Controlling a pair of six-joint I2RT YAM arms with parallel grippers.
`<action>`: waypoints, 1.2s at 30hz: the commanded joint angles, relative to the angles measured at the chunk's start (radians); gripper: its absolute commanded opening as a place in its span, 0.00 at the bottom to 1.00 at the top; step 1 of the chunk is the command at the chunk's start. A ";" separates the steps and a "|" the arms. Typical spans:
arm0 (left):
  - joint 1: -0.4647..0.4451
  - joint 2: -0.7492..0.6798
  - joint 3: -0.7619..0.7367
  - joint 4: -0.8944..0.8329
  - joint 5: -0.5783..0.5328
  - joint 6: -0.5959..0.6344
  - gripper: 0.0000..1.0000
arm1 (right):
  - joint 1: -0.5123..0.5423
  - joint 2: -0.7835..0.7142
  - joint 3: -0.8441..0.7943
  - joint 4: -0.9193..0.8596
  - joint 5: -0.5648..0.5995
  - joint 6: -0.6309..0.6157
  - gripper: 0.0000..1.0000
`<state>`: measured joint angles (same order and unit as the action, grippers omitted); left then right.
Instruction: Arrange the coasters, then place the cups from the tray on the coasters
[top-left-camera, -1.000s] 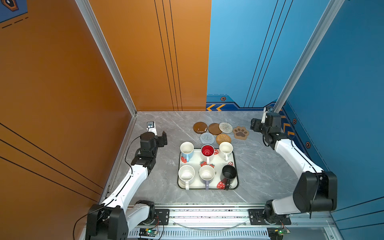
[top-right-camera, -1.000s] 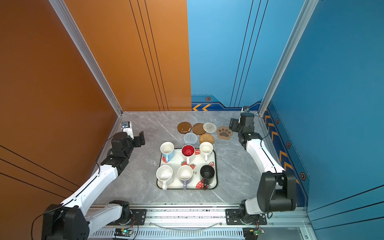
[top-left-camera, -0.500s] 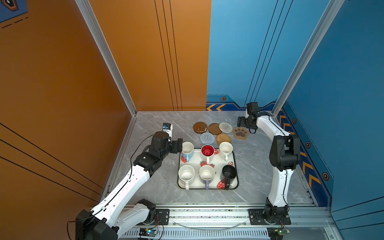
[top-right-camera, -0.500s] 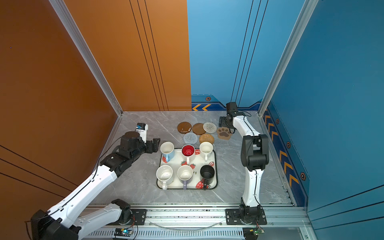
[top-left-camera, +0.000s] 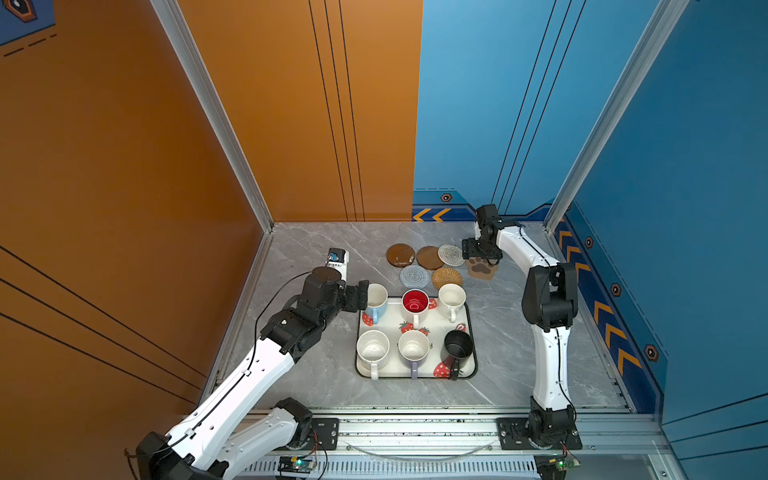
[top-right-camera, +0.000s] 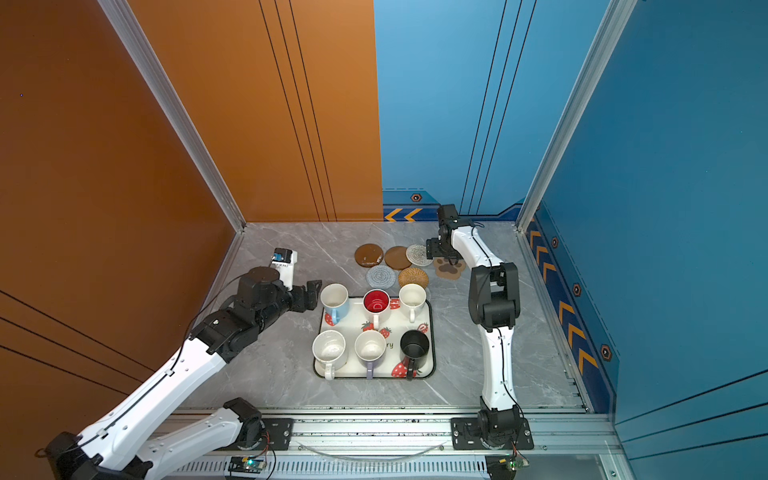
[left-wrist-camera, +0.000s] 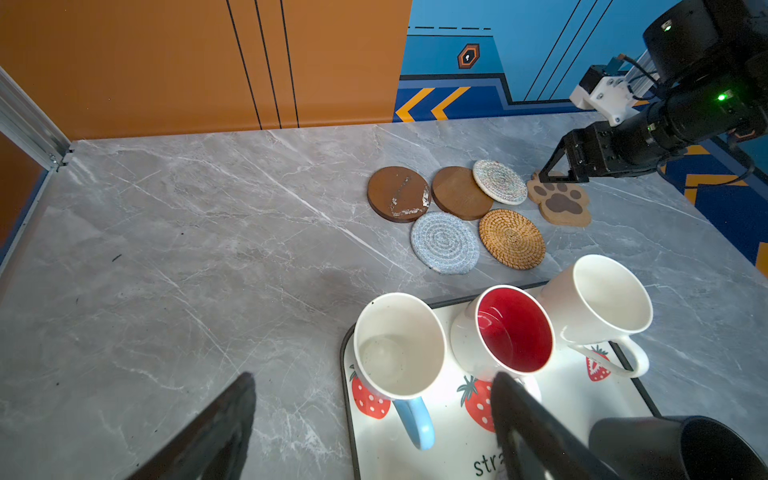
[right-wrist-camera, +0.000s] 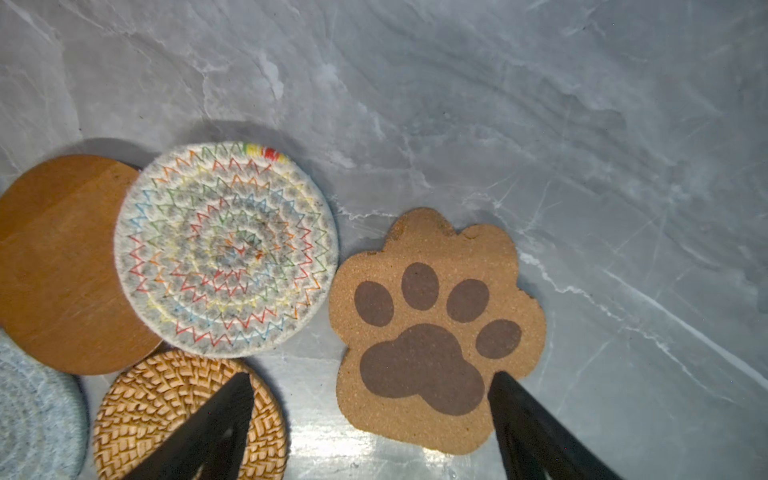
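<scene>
Coasters (top-right-camera: 397, 257), six in all, lie bunched at the back of the desk (top-left-camera: 316, 249): two brown discs (top-left-camera: 400, 254), two woven rounds (top-left-camera: 414, 276), one rattan round (top-left-camera: 446, 277), one paw-print piece (right-wrist-camera: 432, 332). One woven round overlaps a disc. Six cups (top-left-camera: 414, 301) stand on one strawberry tray (top-left-camera: 436, 326) in front, its back row crowding the cluster. My right claw (right-wrist-camera: 372, 376) hangs open and empty over the paw; my left claw (top-right-camera: 314, 296), open too, sits beside the light blue cup (top-right-camera: 334, 301).

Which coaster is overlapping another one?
The white woven round with rainbow zigzag stitching: its edge lies over the plain brown disc. The paw-print piece, rattan round, grey woven round and scratched brown disc cover nothing.
</scene>
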<state>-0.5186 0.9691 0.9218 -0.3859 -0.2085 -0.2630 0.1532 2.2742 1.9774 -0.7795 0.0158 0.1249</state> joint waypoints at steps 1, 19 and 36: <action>-0.011 -0.006 0.032 -0.020 -0.027 -0.005 0.89 | -0.001 0.002 -0.039 -0.056 0.033 -0.052 0.87; -0.043 0.016 0.043 -0.021 -0.043 0.005 0.89 | 0.003 0.089 -0.010 -0.073 0.059 -0.058 0.81; -0.057 0.016 0.043 -0.021 -0.063 0.013 0.89 | -0.060 0.108 -0.005 -0.081 0.057 -0.043 0.75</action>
<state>-0.5644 0.9901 0.9321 -0.3912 -0.2501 -0.2592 0.1108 2.3520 1.9606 -0.8204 0.0639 0.0689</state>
